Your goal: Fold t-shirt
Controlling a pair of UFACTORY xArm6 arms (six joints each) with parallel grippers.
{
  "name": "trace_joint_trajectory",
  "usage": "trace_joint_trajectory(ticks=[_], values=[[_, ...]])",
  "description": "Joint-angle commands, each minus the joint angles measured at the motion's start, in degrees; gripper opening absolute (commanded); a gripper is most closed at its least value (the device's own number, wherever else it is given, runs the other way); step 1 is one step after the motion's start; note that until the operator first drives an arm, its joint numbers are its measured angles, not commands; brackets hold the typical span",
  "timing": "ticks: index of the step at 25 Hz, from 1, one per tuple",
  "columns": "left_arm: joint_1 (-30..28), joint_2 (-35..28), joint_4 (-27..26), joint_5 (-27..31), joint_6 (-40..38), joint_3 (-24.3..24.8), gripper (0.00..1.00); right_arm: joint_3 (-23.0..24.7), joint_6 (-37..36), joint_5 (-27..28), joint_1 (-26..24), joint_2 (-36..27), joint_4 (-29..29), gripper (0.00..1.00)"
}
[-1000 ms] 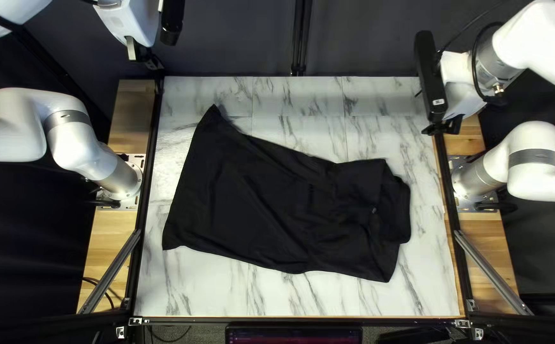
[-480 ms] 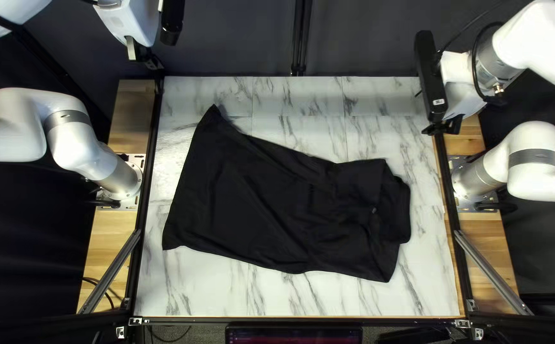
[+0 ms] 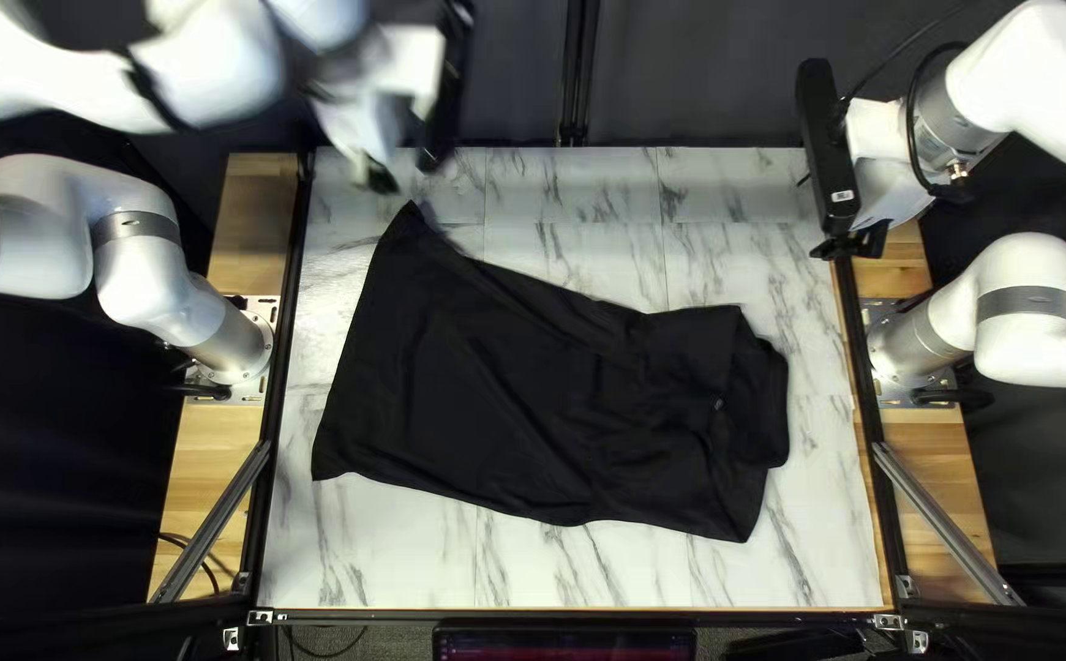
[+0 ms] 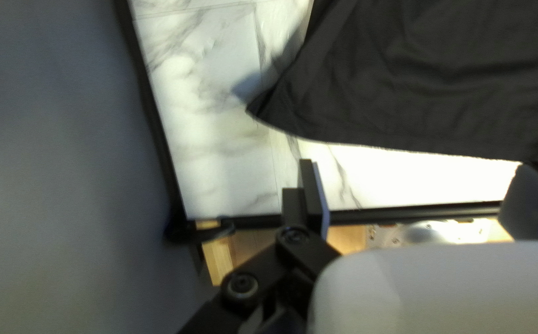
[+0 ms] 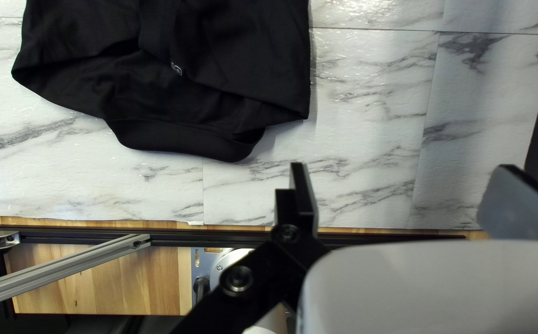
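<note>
My left gripper [image 3: 376, 179], blurred, hangs over the table's far left corner in the top left view, just beyond the pointed corner of the black t-shirt [image 3: 521, 392]. The shirt lies slanted across the table, hem toward the left, collar end toward the right. In the left wrist view my left gripper [image 4: 414, 185] is open, with the shirt's hem [image 4: 405, 117] ahead of it. My right gripper [image 3: 849, 245] is over the table's right edge; in the right wrist view the right gripper [image 5: 405, 195] stands open, and the shirt's collar end [image 5: 182, 139] lies ahead and to one side.
The marble-patterned table [image 3: 374, 551] has a dark frame rail around it. Wooden strips [image 3: 214, 453] with the arm bases flank both sides. Slanted metal struts [image 3: 943, 520] stand at the near corners. A dark curtain [image 3: 668, 74] hangs behind the far edge.
My left arm has swung from beyond the table's far left corner toward the right and nearer, bringing its gripper close to the shirt's far corner. My right arm and the shirt have not moved.
</note>
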Motion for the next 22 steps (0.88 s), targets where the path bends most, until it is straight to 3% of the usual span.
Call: trace_joint_trajectory(ticks=[1, 7, 11, 16, 22], values=[[2.5, 6.8, 3.1, -5.9, 7.7, 3.6, 1.0, 0.0, 0.0, 0.0, 0.0, 0.0, 0.0, 1.0], [2.5, 7.2, 3.5, -5.6, 7.4, 3.3, 1.0, 0.0, 0.0, 0.0, 0.0, 0.0, 0.0, 1.0], [0.0, 10.9, 4.0, -11.5, 4.5, 4.9, 1.0, 0.0, 0.0, 0.0, 0.0, 0.0, 0.0, 1.0], [6.2, 17.6, 6.2, -16.4, 7.5, 4.9, 1.0, 0.0, 0.0, 0.0, 0.0, 0.0, 0.0, 1.0], [10.9, 21.1, 7.7, -17.3, 9.5, 4.2, 1.0, 0.0, 0.0, 0.0, 0.0, 0.0, 0.0, 1.0]])
